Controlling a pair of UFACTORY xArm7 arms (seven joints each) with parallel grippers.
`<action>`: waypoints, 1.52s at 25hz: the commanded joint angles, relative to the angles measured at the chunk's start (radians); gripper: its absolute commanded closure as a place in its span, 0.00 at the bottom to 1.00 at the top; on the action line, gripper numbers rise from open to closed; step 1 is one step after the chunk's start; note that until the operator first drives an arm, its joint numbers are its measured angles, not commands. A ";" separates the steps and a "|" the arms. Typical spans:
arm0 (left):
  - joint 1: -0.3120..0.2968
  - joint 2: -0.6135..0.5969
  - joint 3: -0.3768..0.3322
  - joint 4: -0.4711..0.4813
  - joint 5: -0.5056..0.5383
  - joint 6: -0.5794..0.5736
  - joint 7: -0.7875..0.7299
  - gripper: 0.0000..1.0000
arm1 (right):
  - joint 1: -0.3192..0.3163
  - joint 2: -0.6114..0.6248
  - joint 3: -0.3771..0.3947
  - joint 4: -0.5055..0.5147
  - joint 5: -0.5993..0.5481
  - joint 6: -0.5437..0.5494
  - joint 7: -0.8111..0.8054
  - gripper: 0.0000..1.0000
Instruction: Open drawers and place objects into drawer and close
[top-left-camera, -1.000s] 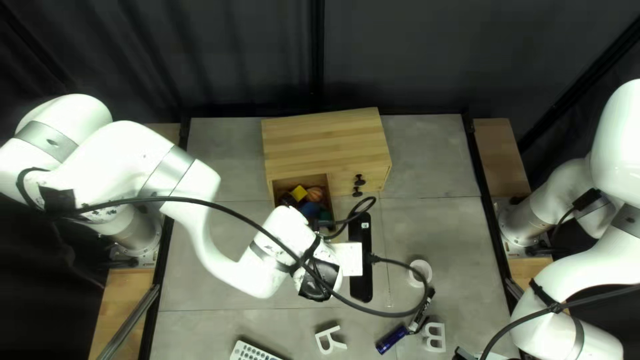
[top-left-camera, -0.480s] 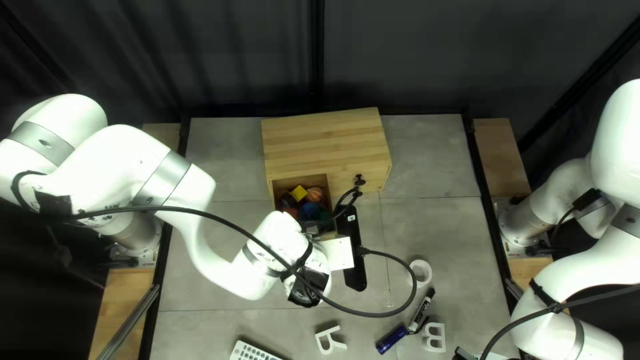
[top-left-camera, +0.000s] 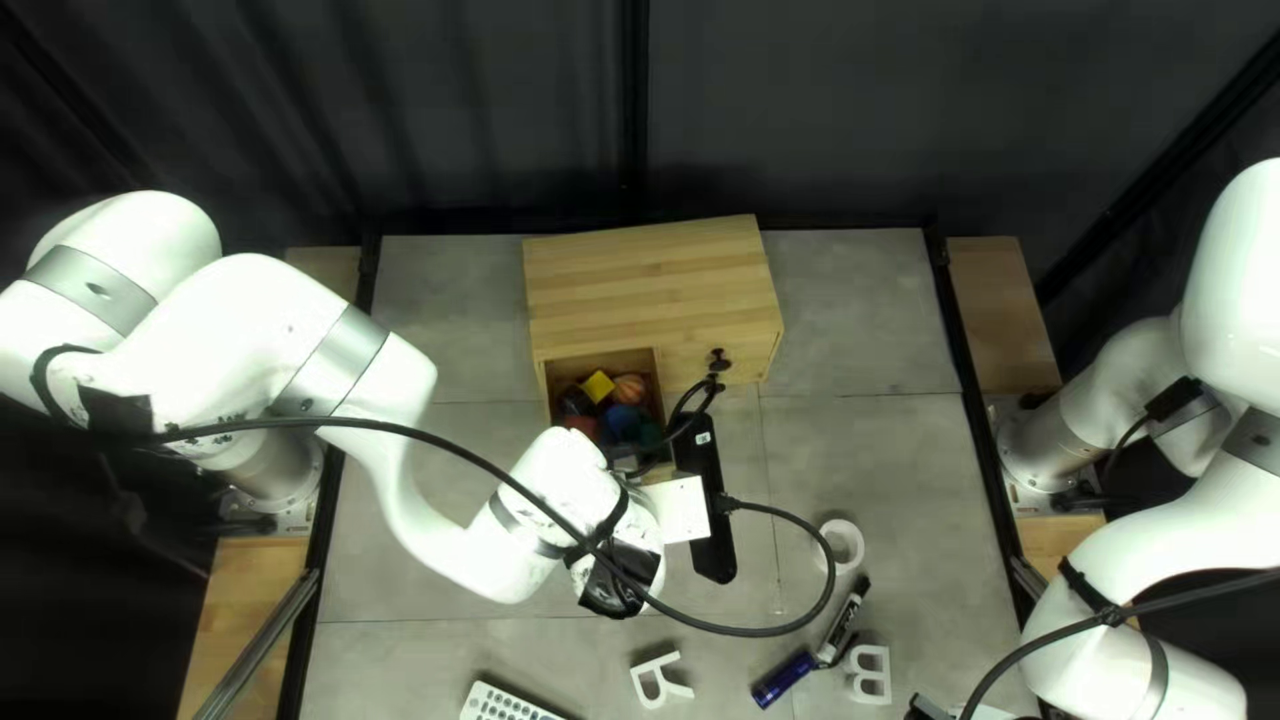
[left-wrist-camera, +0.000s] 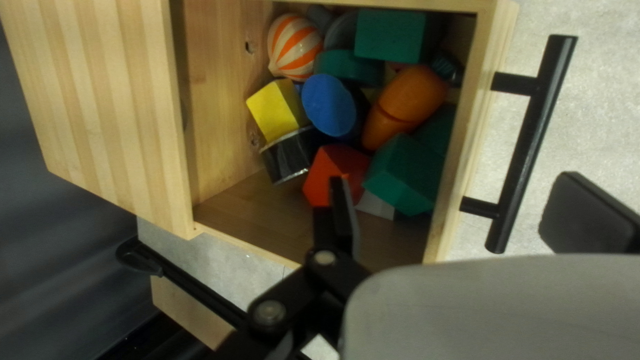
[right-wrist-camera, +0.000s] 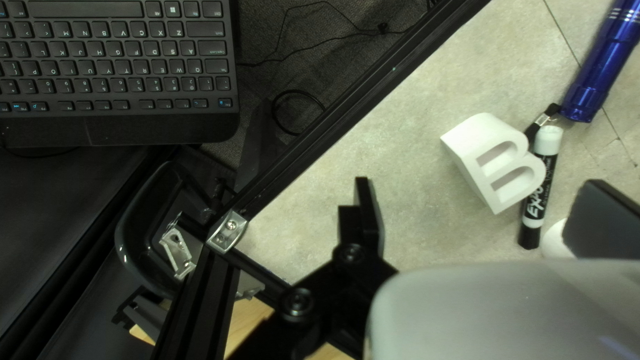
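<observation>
The left gripper (top-left-camera: 646, 464) hovers above the open left drawer (left-wrist-camera: 223, 133), jaws wide, holding nothing; the right gripper (top-left-camera: 928, 708) gapes empty.

Room remains in the drawer (left-wrist-camera: 465, 147) between the red block (left-wrist-camera: 327, 167) and one side wall; outside, its handle (left-wrist-camera: 529, 147) juts out, and a cable (top-left-camera: 727, 630) loops over the table (top-left-camera: 854, 460).

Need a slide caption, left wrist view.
Open left gripper above the open wooden drawer, yellow block and orange-striped piece inside.

cabinet (top-left-camera: 647, 287): smooth wood | drawer handle (left-wrist-camera: 531, 133): matt | flashlight (right-wrist-camera: 603, 63): glossy metal | curtain (top-left-camera: 454, 120): cloth
</observation>
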 commanded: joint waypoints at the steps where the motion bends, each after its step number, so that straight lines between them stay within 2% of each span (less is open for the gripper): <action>1: -0.002 -0.005 0.004 -0.027 0.019 -0.004 -0.013 0.00 | 0.000 0.000 0.000 0.000 0.000 0.000 0.000 0.00; 38: 0.005 -0.018 0.018 -0.028 0.043 0.056 0.022 0.00 | 0.000 0.000 0.000 0.000 0.000 0.000 0.000 0.00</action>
